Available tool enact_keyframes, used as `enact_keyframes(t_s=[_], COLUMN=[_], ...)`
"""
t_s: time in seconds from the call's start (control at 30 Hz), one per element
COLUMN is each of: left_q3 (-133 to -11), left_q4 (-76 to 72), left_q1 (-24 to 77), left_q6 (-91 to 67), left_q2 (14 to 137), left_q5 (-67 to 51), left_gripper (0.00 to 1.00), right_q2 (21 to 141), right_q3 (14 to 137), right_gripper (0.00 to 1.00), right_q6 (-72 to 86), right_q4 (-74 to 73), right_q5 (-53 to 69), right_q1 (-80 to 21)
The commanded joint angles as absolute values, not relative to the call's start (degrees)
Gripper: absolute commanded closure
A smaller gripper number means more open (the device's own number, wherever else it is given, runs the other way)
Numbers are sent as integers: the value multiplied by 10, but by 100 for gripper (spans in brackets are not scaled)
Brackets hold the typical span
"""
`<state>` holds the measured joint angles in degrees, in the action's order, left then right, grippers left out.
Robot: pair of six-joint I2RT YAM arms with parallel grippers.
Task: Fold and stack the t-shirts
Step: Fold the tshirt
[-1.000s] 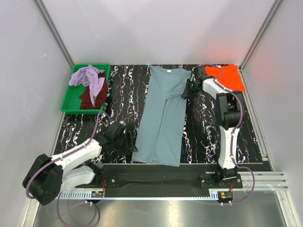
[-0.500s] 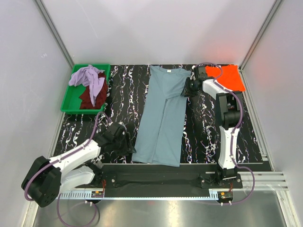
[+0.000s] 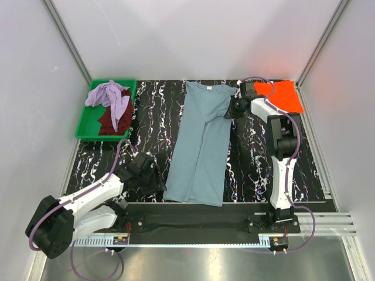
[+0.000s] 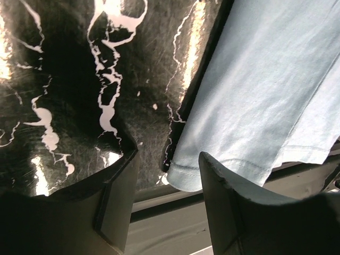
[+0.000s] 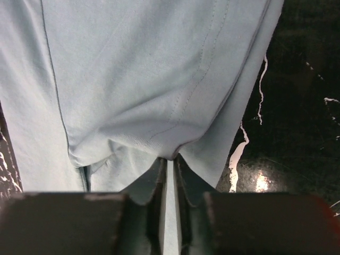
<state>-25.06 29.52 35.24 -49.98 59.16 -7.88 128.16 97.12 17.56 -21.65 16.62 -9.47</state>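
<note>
The blue-grey t-shirt (image 3: 199, 146) lies lengthwise on the counter (image 3: 246, 164), its far right fold pinched by the right hand (image 5: 169, 162), seemingly to flatten it, while the spread left hand (image 4: 166, 159) straddles the near hem corner, ready to grip.

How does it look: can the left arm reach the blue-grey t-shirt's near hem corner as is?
Probably yes. The left gripper is open, and in its wrist view the blue-grey t-shirt has its hem corner lying flat on the table between the fingers. Nothing covers it.
</note>
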Motion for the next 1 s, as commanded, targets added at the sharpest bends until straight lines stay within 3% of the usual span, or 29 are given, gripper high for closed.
enact_keyframes(t_s=[0.0,0.07,0.33,0.97], left_q3=[-262,-264,-270,-273], left_q4=[308,309,307,316], left_q1=[355,355,355,355], left_q6=[-499,-500,-499,-500], left_q2=[575,572,577,570], left_q5=[-59,-58,-60,-55], left_gripper=[45,45,45,46], right_q2=[1276,1267,1239,1240], right_q3=[986,989,1018,1014], right_gripper=[90,100,100,100], right_q6=[173,173,142,136], right_q4=[-201,-214,-327,-359], right_q5=[182,178,176,175], right_q1=[-94,-95,-94,-94])
